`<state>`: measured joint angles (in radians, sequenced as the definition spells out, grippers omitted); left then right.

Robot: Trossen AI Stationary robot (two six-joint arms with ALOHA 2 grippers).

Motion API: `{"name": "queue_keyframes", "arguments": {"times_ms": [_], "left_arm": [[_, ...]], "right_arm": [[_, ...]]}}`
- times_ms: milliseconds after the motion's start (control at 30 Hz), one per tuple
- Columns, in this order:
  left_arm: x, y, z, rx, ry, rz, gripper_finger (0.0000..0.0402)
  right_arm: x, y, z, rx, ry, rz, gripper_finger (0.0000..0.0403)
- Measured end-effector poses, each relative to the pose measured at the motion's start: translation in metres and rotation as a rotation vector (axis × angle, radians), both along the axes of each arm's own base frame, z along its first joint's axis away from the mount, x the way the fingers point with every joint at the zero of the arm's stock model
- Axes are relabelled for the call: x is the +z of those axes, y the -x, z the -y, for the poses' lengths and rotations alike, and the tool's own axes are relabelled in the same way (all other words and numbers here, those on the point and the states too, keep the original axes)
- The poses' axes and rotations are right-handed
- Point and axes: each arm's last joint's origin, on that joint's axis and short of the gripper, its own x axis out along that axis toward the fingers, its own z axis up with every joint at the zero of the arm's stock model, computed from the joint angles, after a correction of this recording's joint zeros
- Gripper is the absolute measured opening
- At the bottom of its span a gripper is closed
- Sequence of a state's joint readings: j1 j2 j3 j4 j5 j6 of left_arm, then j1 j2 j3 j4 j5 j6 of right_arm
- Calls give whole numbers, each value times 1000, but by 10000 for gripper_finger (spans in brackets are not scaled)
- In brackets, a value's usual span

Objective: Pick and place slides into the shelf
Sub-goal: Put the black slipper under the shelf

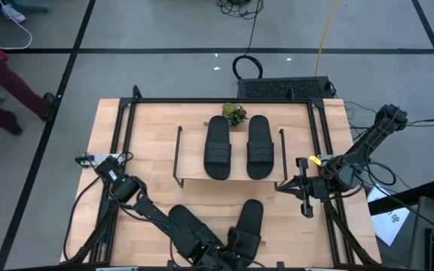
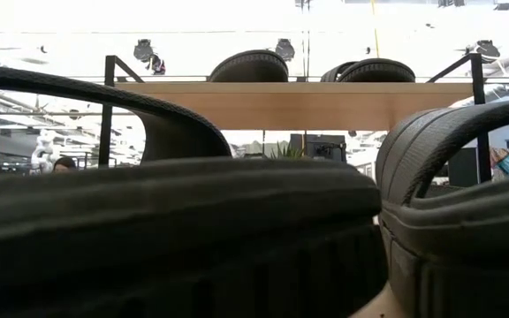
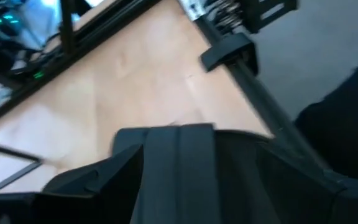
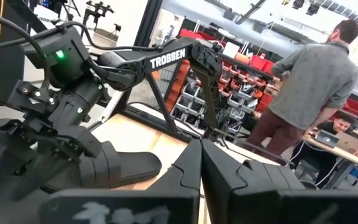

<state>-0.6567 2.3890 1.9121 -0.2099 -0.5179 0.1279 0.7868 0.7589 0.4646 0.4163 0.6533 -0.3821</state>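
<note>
Left gripper [image 1: 230, 242] stretched low over a slide [image 1: 249, 220] — grip unclear — right gripper [image 1: 286, 187] closed beside the shelf [image 1: 191, 150].

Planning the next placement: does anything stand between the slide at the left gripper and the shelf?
Nothing visible: only bare table separates the left gripper's slide from the shelf, whose top holds two slides.

Two slides [image 1: 218, 147] side by side on the shelf [image 1: 191, 169], plant [image 1: 234, 114] behind.
</note>
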Motion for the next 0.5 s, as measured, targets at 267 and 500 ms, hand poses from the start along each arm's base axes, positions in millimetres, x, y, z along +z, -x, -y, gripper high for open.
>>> {"name": "queue_keyframes", "arguments": {"times_ms": [267, 500], "left_arm": [[-9, 2, -13, 18, -41, -130, 308], [-10, 3, -17, 42, -194, -111, 308]], "right_arm": [[2, 1, 1, -1, 11, 17, 0], [2, 1, 1, 1, -22, 12, 0]]}}
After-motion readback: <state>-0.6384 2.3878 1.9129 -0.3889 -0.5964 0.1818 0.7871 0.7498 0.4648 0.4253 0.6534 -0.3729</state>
